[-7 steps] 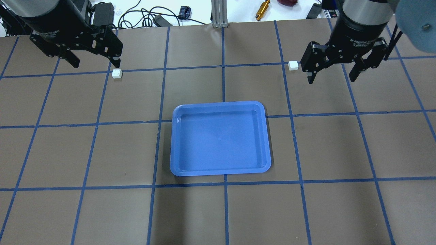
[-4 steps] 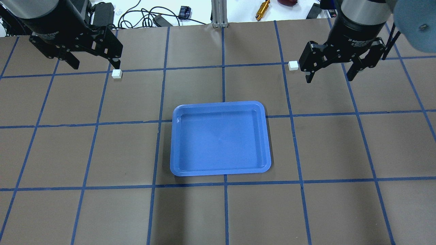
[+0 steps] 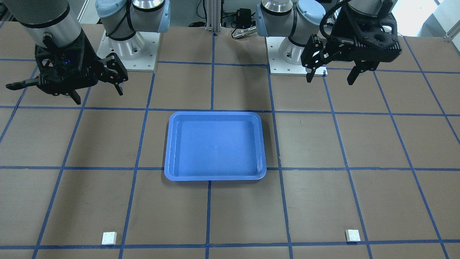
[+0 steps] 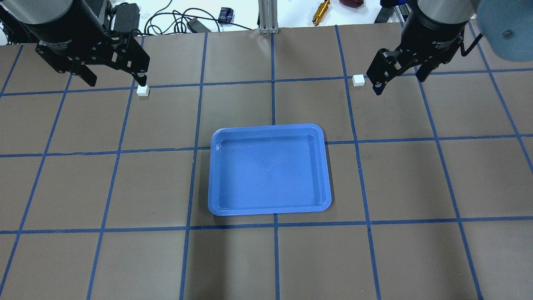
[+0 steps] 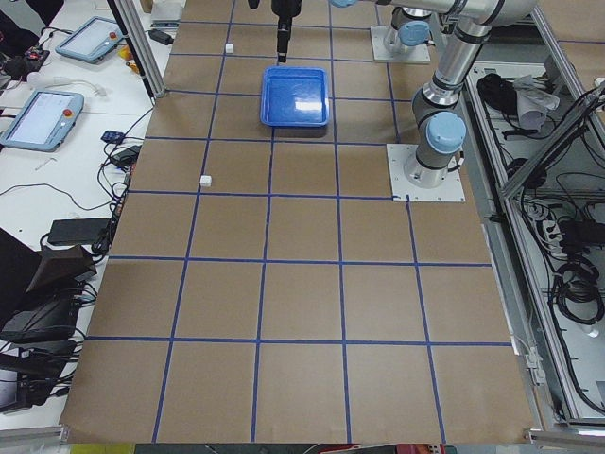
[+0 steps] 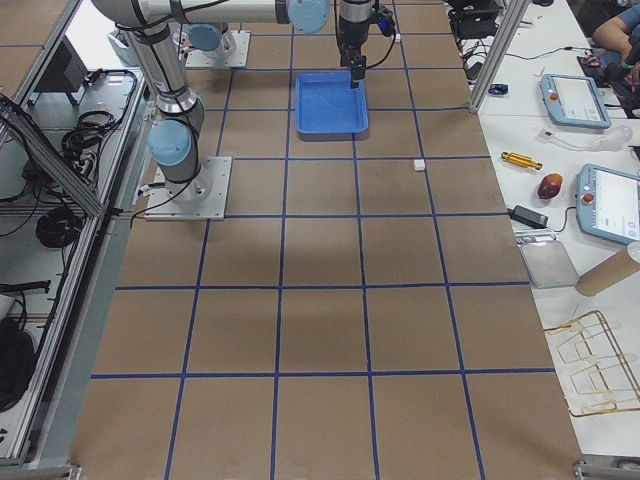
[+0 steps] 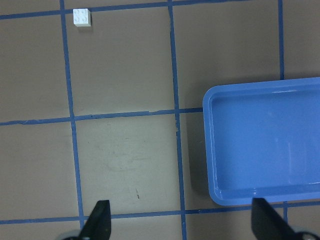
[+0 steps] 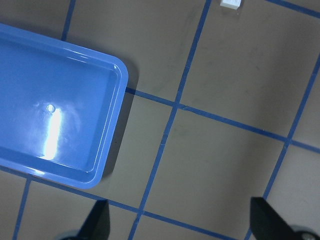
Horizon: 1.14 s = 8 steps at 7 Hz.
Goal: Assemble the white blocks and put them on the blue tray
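The blue tray (image 4: 270,170) lies empty at the table's middle, and shows in the front view (image 3: 215,145) too. One white block (image 4: 143,91) sits on the table by a tape line at the far left. The other white block (image 4: 358,80) sits at the far right. My left gripper (image 4: 115,80) is open and empty, high above the table; its wrist view shows the left block (image 7: 82,16) far ahead and the tray (image 7: 265,145) to the right. My right gripper (image 4: 398,82) is open and empty, high above the table, well short of the right block (image 8: 230,3).
Blue tape lines grid the brown table. Beyond the far edge are cables, an aluminium post (image 4: 268,16) and a brass-coloured tool (image 4: 320,12). The two arm bases (image 3: 127,54) stand on white plates at the robot's side.
My right gripper has moved a little toward the far edge and turned about its axis. My left gripper has barely moved. Blocks and tray have not moved.
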Each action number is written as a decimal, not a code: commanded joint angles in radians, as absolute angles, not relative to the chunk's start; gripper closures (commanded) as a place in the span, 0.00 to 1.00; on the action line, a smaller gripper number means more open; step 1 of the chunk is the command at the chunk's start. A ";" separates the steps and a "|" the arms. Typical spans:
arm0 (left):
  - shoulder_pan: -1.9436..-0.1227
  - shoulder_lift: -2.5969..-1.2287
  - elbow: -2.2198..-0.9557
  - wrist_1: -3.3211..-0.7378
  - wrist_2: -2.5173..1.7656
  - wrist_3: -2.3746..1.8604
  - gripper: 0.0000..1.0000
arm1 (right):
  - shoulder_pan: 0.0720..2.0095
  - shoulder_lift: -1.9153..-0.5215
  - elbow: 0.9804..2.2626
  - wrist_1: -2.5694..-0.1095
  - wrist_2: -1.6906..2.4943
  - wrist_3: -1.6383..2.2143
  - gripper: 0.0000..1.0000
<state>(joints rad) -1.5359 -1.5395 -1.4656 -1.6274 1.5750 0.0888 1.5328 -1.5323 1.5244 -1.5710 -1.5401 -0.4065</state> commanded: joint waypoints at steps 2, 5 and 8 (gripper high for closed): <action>-1.532 -1.539 -1.462 -1.641 1.580 0.089 0.00 | 1.424 -1.456 1.523 -1.664 -1.402 -0.850 0.00; -1.485 -1.624 -1.447 -1.619 1.582 0.092 0.00 | 1.359 -1.361 1.514 -1.793 -1.324 -1.083 0.00; -1.476 -1.828 -1.443 -1.385 1.572 0.181 0.00 | 1.304 -1.228 1.474 -1.843 -1.217 -1.335 0.00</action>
<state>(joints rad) -1.4815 -1.7444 -1.4450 -1.4832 1.5762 0.1385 1.3157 -1.2875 1.4957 -1.8117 -1.2560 -1.2240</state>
